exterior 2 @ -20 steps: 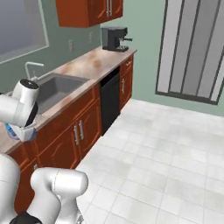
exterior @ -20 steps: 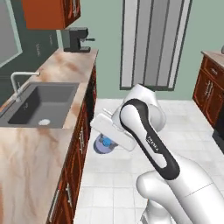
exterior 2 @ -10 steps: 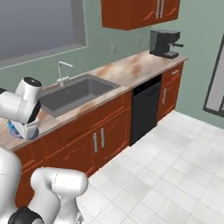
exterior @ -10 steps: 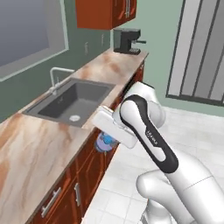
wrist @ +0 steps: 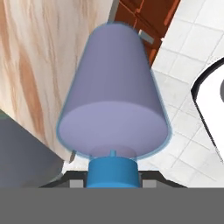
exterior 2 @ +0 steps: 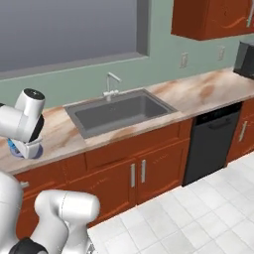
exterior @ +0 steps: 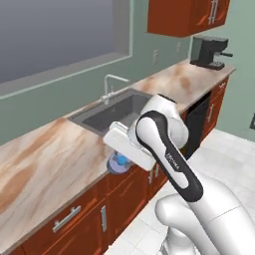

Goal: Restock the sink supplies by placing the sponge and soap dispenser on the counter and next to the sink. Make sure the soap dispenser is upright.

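The gripper is clamped on the soap dispenser, holding it above the front edge of the counter, at about six o'clock from the sink in the left base view.

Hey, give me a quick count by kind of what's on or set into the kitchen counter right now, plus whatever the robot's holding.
Soap dispenser, held in the gripper: 1
Sink: 1
Faucet: 1
Coffee machine: 1
Total: 4
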Motion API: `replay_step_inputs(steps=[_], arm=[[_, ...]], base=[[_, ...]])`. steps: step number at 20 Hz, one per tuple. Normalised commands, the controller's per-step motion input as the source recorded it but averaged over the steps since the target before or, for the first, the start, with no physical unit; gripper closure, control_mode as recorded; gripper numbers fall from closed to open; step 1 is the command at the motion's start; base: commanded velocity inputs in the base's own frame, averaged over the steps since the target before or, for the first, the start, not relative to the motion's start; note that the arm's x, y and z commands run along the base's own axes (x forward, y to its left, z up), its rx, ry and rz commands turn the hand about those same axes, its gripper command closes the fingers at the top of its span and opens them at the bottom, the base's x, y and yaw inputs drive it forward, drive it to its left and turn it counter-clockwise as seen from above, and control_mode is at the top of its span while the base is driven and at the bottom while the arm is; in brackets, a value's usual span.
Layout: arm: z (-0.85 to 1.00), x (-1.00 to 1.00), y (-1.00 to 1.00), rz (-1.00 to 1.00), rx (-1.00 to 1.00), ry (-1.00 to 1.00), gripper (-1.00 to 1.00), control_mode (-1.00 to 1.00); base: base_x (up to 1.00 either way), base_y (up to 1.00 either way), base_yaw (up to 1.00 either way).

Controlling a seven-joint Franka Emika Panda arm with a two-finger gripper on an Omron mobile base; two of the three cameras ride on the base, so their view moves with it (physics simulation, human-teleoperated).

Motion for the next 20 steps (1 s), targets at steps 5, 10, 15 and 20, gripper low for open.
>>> replay_step_inputs(steps=[5, 10, 15, 20], arm=[[0.00, 0.00, 0.00, 0.00, 0.00, 0.00, 1.00, 1.00], [0.00, 0.00, 0.00, 0.00, 0.00, 0.00, 1.00, 1.00], [0.00, 0.00, 0.00, 0.00, 0.00, 0.00, 1.00, 1.00], [0.00, 0.05, -0.08, 0.02, 0.02, 0.00, 1.00, -1.00]], base=[[0.53, -0.49, 0.50], [0.71, -0.20, 0.43], [0.63, -0.31, 0.29], [0.25, -0.34, 0.12]])
